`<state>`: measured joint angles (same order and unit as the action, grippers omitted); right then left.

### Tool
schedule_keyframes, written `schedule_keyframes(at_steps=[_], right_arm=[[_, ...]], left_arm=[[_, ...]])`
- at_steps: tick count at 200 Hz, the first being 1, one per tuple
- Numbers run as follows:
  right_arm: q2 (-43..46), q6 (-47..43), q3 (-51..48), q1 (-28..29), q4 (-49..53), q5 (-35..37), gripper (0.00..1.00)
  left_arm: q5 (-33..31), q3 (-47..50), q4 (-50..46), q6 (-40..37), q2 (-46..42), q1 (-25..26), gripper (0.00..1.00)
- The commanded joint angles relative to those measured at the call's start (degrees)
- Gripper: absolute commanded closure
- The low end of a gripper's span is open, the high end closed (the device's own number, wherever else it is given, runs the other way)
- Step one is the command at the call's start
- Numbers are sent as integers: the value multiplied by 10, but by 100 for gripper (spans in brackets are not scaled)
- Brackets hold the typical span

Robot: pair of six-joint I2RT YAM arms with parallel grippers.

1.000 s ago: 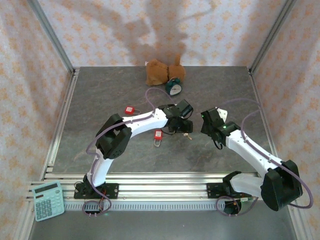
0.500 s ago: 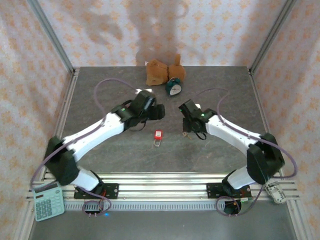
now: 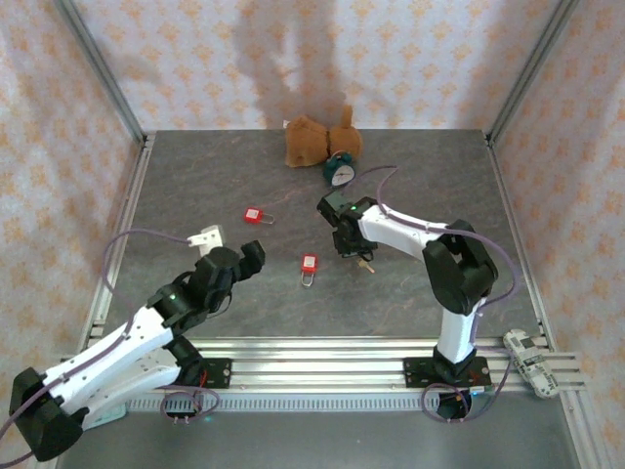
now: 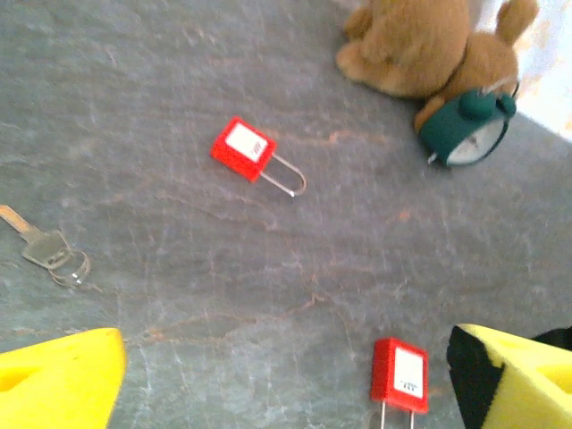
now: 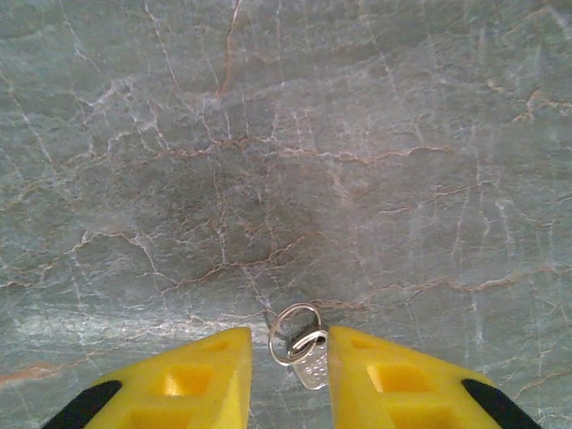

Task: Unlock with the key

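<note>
Over the grey stone-look tabletop (image 4: 179,54), the left gripper (image 4: 286,382) shows its yellow fingertips (image 4: 58,380) spread wide, with a key on a ring (image 4: 43,246) at left, one red padlock (image 4: 243,147) mid-frame, another red padlock (image 4: 399,374) just beside the right fingertip, and a green alarm clock (image 4: 465,134) touching a brown plush toy (image 4: 420,45) beyond.

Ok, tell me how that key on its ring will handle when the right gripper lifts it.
The key looks thin and lies flat on the smooth table, so it may skid rather than lift. Its ring probably dangles loosely. Being small metal, it should stay stiff and light.
</note>
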<state>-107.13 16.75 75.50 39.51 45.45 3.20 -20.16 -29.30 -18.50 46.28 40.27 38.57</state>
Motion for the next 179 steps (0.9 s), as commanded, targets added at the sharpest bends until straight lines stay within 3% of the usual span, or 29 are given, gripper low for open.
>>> schedule_keyframes(at_steps=[1,33,108,179], right_arm=[[-22,-8,21,4,37,19,72],[-45,-12,35,6,49,15,72],[-75,-17,47,6,50,20,73],[-62,-26,36,6,43,41,96]], left_arm=[[-72,25,16,35,-34,-3,12],[-96,34,12,52,-38,-3,12],[-77,40,34,54,-12,-3,12],[-75,35,32,50,-6,-2,12]])
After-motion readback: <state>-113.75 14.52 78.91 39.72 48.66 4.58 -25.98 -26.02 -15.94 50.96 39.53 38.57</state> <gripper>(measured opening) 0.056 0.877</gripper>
